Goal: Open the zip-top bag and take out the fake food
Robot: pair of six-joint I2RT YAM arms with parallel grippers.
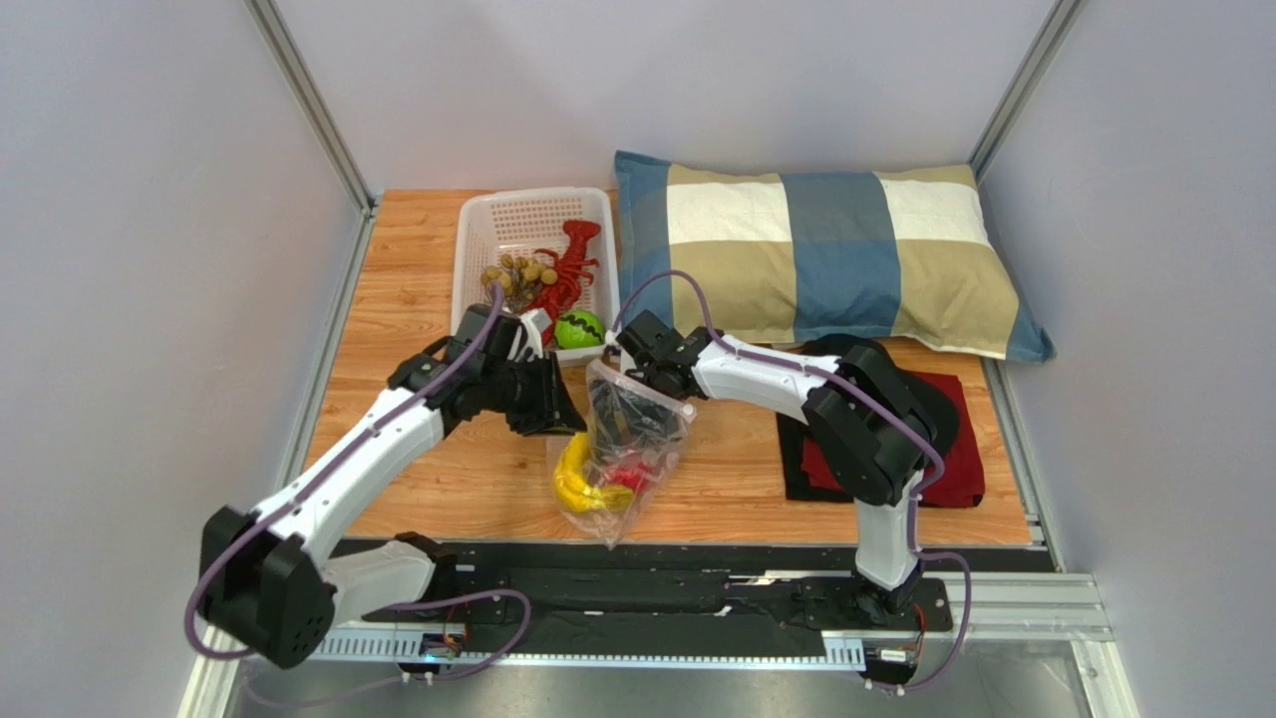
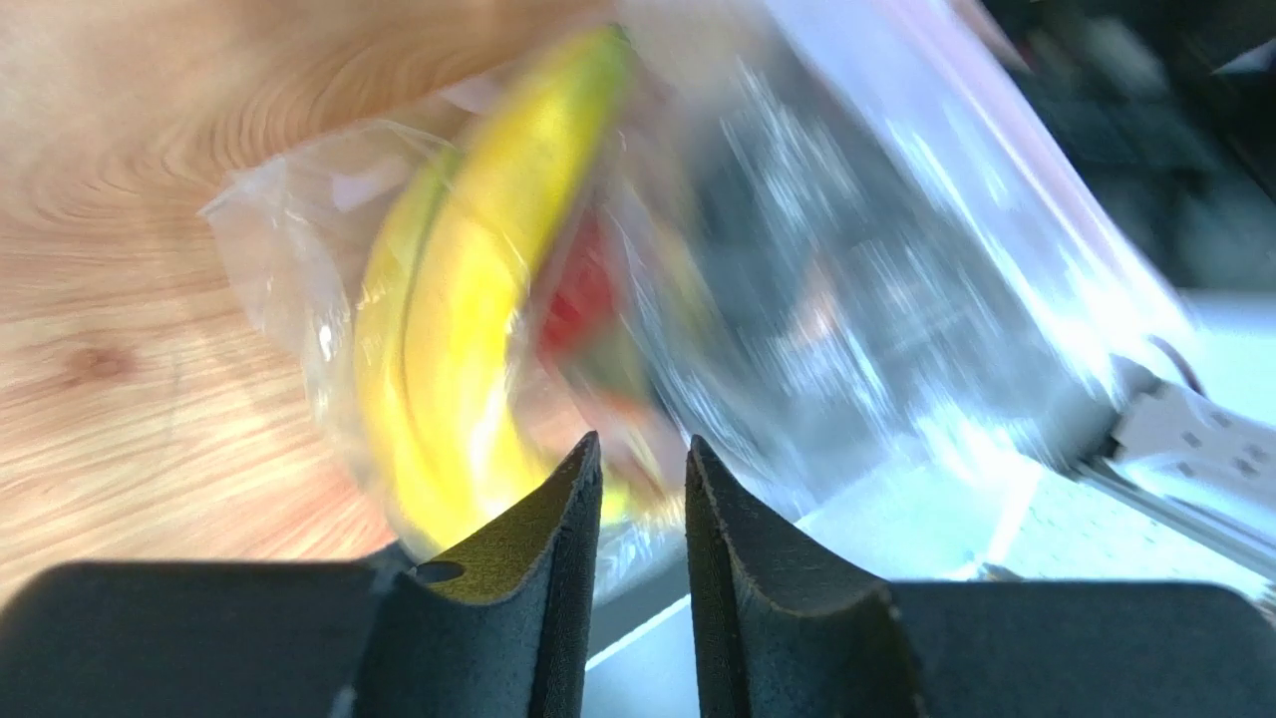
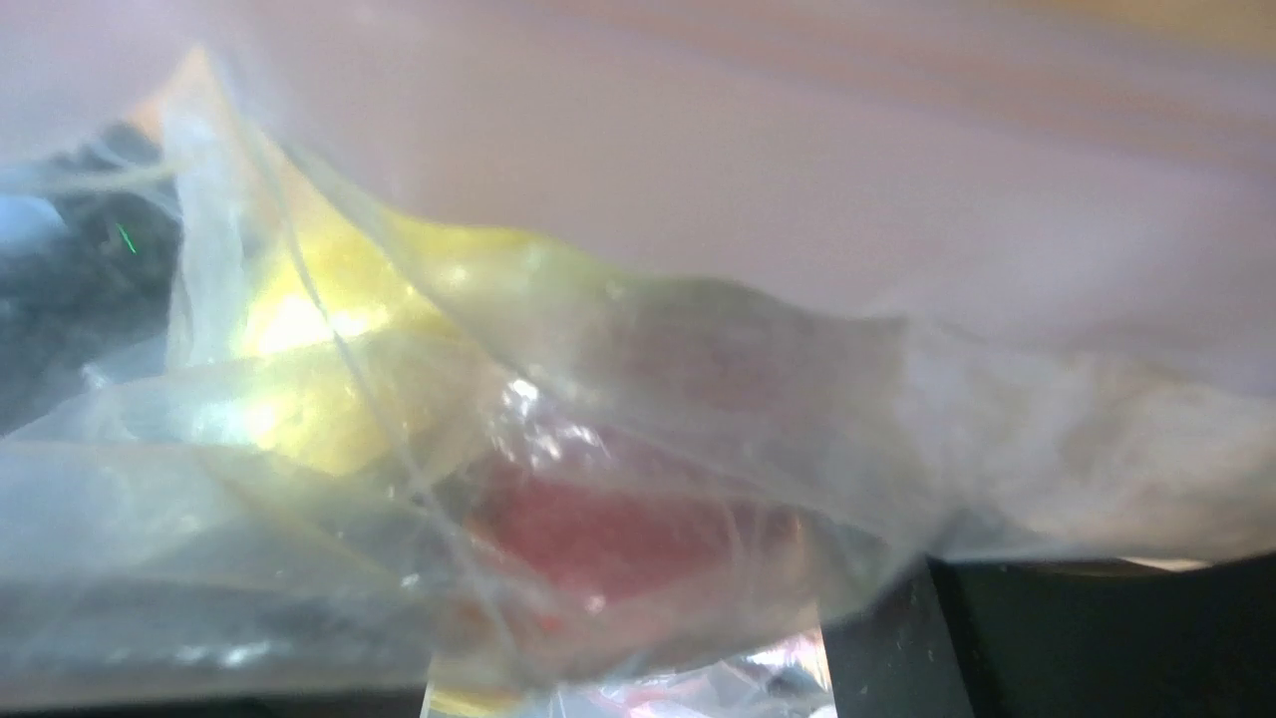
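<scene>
Left jaws: parted by a narrow slot, nothing seen clamped between them; poised just beside the bag's left flank, close to the banana.
Right jaws: up at the bag's top edge, smothered in film in the wrist view; open, not pinching.
Zip-top bag (image 1: pixel 637 434): middle of the surface between the two arms, propped half upright, top edge at the right jaws, bottom sagging onto the wood towards the near edge.
Fake food: yellow banana bunch (image 1: pixel 577 486) and a red piece (image 1: pixel 632 476) slumped in the bag's bottom; lobster (image 1: pixel 577 262), green ball (image 1: pixel 580 329) and grape cluster (image 1: pixel 517 277) in the white basket (image 1: pixel 472 247) at the far left.
Handling: probably very light, limp, crinkly and slick; likely to collapse and slide rather than hold shape; toys hard and light.
Best hold: judged to be the stiffer zip strip at the top, one lip per side, not the loose film.
Surface: bare wood (image 1: pixel 405 284), smooth.
Room: striped pillow (image 1: pixel 824 255) far right, dark red cloth (image 1: pixel 959 449) near right, grey walls close around.
</scene>
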